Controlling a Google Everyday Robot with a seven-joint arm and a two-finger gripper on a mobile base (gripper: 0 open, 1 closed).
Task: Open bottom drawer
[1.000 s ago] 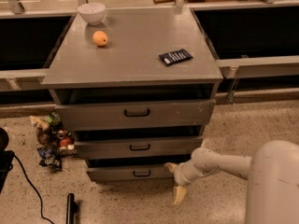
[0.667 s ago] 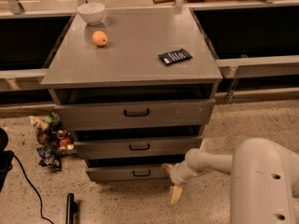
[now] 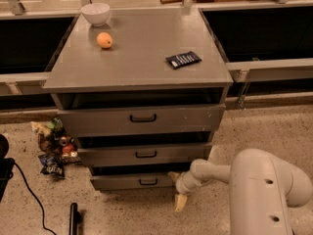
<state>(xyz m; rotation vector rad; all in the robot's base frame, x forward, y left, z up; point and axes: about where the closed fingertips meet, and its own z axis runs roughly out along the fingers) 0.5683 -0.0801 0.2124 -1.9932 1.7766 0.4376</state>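
Note:
The grey cabinet (image 3: 137, 62) has three drawers. The bottom drawer (image 3: 122, 181) has the narrowest, shortest front and a small black bar handle (image 3: 148, 181). Its front stands slightly forward, with a dark gap above it. My gripper (image 3: 177, 189) is low beside the bottom drawer's right end, to the right of the handle. One pale fingertip (image 3: 180, 202) points down toward the floor and another (image 3: 173, 176) sits near the drawer front. My white arm (image 3: 264, 190) reaches in from the lower right.
On the cabinet top sit a white bowl (image 3: 96, 13), an orange (image 3: 104, 40) and a dark snack packet (image 3: 183, 59). Snack bags (image 3: 53, 146) lie on the floor left of the cabinet. A black cable (image 3: 29, 190) and a black object (image 3: 74, 218) lie at lower left.
My gripper and arm have moved left, closer to the bottom drawer's right end. The drawers look unchanged.

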